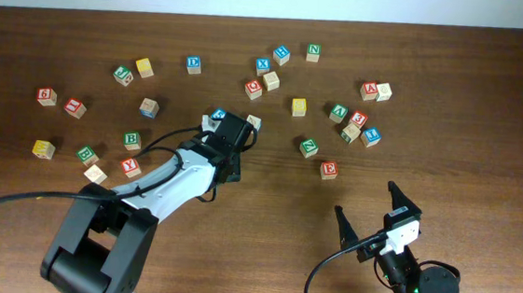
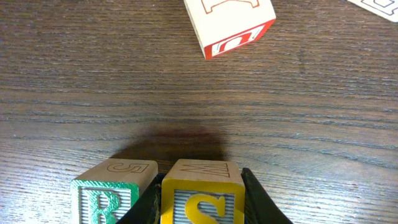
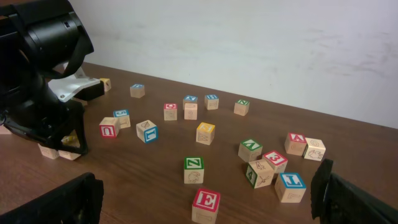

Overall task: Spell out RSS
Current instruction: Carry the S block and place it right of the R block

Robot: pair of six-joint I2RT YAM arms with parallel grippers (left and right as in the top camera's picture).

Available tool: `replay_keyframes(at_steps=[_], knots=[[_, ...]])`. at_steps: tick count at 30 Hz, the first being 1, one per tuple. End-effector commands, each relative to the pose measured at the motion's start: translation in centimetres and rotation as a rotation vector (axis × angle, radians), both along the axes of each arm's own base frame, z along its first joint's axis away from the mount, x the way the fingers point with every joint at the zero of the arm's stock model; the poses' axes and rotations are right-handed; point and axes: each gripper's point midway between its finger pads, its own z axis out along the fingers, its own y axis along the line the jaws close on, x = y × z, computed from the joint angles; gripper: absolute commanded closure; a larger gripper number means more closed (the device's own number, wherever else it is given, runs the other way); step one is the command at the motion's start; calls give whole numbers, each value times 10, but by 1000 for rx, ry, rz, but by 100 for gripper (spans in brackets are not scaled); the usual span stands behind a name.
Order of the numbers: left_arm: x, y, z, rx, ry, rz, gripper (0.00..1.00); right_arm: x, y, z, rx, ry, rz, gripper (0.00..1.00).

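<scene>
In the left wrist view the green-and-white R cube (image 2: 106, 200) stands on the table. A yellow S cube (image 2: 202, 204) stands on top of another cube to its right. My left gripper (image 2: 200, 180) has its black jaws against both sides of the S cube, the left jaw on the R cube's side. In the overhead view my left gripper (image 1: 229, 146) covers both cubes. Other yellow cubes lie apart, one to the right (image 1: 299, 105) and one at the back left (image 1: 144, 67); their letters cannot be read. My right gripper (image 1: 366, 200) is open and empty near the front.
Several lettered cubes are scattered around: a red-lettered cube (image 2: 230, 25) just ahead of my left gripper, a green B (image 1: 131, 140), a green Z (image 1: 308, 147), a red E (image 1: 329, 170), a blue L (image 1: 371, 136). The left arm's cable loops over the table front left.
</scene>
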Motion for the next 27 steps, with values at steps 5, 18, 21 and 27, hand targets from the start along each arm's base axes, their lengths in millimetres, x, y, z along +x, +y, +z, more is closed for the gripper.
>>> replay_keyframes(at_steps=[5,18,21,27], knots=[[-3,3,-5,15,14,12,72,1,-2,-2,9,6,-10,2],[-9,1,-8,3,44,5,70,1,-2,-2,9,6,-10,2],[-9,1,-8,2,44,5,63,1,-2,-2,9,6,-10,2],[-9,1,-8,2,44,4,61,1,-2,-2,9,7,-10,2]])
